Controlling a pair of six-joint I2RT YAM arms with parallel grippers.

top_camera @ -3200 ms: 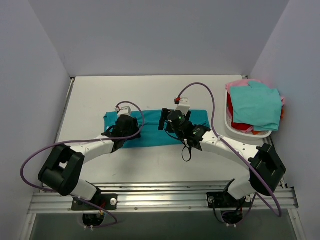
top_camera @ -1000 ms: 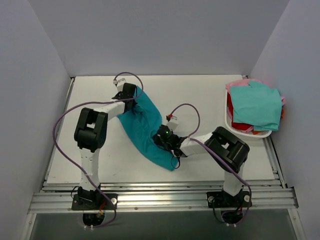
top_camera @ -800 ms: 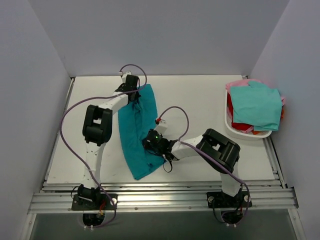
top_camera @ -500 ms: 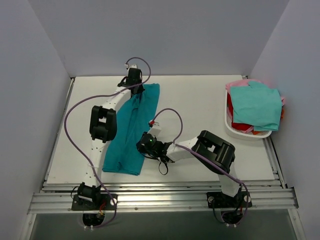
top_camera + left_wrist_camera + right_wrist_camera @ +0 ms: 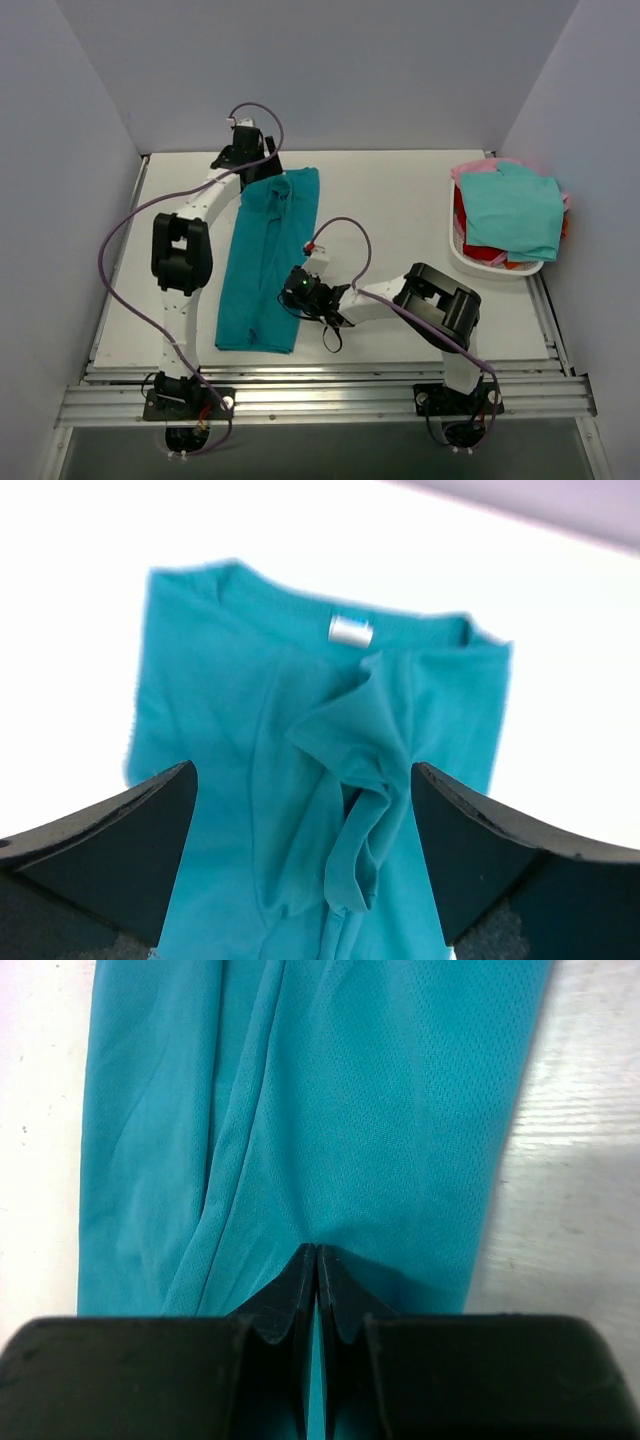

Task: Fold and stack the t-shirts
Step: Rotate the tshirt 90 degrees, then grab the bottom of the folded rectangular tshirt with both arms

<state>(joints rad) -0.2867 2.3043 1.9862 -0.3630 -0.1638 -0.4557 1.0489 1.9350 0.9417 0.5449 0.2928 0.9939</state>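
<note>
The deep teal t-shirt [image 5: 262, 262] lies flat on the table as a long folded strip, its collar at the far end. In the left wrist view the teal t-shirt [image 5: 230, 710] shows its collar label [image 5: 350, 632] and a bunched fold in the middle. My left gripper [image 5: 260, 166] hovers over the collar end, jaws wide open with nothing between them; the left gripper [image 5: 300, 770] frames the cloth. My right gripper [image 5: 294, 293] sits at the strip's right edge. The right gripper [image 5: 316, 1251] is shut, pinching the teal cloth [image 5: 350, 1110], whose creases run toward its tips.
A white basket [image 5: 456, 250] stands at the right edge, holding an aqua-green shirt [image 5: 512, 210] on top of red [image 5: 478, 252] and pink [image 5: 468, 168] ones. Grey walls close in the table on three sides. Bare table [image 5: 400, 200] lies between strip and basket.
The left gripper opened and let go of the collar end, pulling back slightly. The teal shirt swung round and now lies flat as a lengthwise strip. The right gripper stays shut on it.
</note>
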